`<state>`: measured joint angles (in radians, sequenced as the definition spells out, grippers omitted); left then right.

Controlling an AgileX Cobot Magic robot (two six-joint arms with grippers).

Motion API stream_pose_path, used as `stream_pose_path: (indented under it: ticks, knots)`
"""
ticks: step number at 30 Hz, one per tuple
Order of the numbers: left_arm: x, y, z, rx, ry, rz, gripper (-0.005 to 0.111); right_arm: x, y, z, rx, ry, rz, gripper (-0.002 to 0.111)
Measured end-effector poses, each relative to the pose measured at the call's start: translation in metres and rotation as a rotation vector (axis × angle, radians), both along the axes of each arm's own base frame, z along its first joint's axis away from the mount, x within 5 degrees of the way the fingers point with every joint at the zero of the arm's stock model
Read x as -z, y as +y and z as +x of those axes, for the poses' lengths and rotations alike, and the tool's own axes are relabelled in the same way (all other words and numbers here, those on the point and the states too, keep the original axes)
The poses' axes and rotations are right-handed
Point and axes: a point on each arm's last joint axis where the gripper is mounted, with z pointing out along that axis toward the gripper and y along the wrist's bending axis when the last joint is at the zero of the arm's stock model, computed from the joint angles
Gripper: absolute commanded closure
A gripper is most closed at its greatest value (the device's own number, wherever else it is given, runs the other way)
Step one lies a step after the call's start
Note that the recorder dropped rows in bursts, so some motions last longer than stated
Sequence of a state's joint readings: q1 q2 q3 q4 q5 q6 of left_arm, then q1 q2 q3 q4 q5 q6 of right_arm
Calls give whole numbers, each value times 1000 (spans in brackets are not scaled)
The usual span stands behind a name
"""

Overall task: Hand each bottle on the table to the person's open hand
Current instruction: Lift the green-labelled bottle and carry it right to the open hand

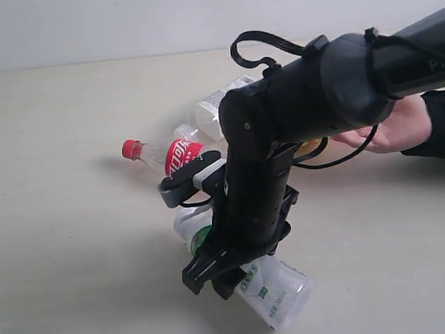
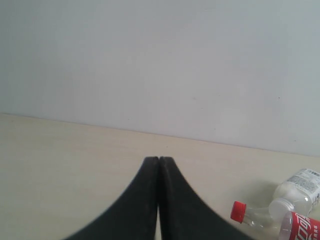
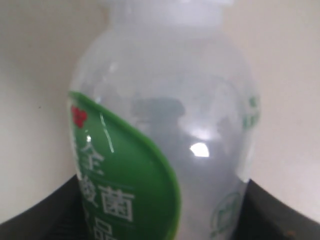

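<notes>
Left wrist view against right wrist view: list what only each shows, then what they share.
Only the left wrist view: the shut left pincer, the red-capped bottle, the squarish bottle beside it, and a pale wall. Only the right wrist view: the green-label bottle close up, clamped in the right pincer. Both: the beige table.

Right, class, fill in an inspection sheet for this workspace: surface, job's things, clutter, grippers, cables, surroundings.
Surface: table pale beige, flat.
Job's things: green-label bottle, red-label bottle and white-label bottle lie on their sides; person's open hand partly behind the right arm.
Clutter: nothing seen.
Grippers: left gripper shut, empty; right gripper closed on the green-label bottle.
Cables: black cable loops off the right arm.
Surroundings: plain wall.
</notes>
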<state>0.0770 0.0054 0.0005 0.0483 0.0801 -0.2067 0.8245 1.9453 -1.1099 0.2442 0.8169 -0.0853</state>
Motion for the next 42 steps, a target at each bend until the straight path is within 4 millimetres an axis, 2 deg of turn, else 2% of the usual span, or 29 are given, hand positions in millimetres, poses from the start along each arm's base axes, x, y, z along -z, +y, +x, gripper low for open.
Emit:
stream_pose_path:
  ticks: [5, 11, 15, 18, 21, 24, 29, 36, 39, 42]
  knots:
    - [0, 0, 0, 0, 0, 0, 104, -33, -3, -4, -11, -42, 57, 108]
    - [0, 0, 0, 0, 0, 0, 104, -90, -18, -9, -41, -189, 123, 108]
    - [0, 0, 0, 0, 0, 0, 104, -131, -48, 0, 25, -364, 113, 108]
    - [0, 0, 0, 0, 0, 0, 104, -159, -84, 17, 133, -479, 82, 108]
    - [0, 0, 0, 0, 0, 0, 104, -173, -120, 36, 260, -509, 28, 108]
    - [0, 0, 0, 0, 0, 0, 104, -175, -152, 52, 379, -485, -33, 108]
    - [0, 0, 0, 0, 0, 0, 104, -160, -177, 72, 502, -412, -61, 108]
    - [0, 0, 0, 0, 0, 0, 104, -124, -177, 90, 551, -279, -71, 108]
    - [0, 0, 0, 0, 0, 0, 104, -101, -174, 99, 548, -229, -98, 108]
    - [0, 0, 0, 0, 0, 0, 104, -90, -173, 103, 526, -211, -112, 108]
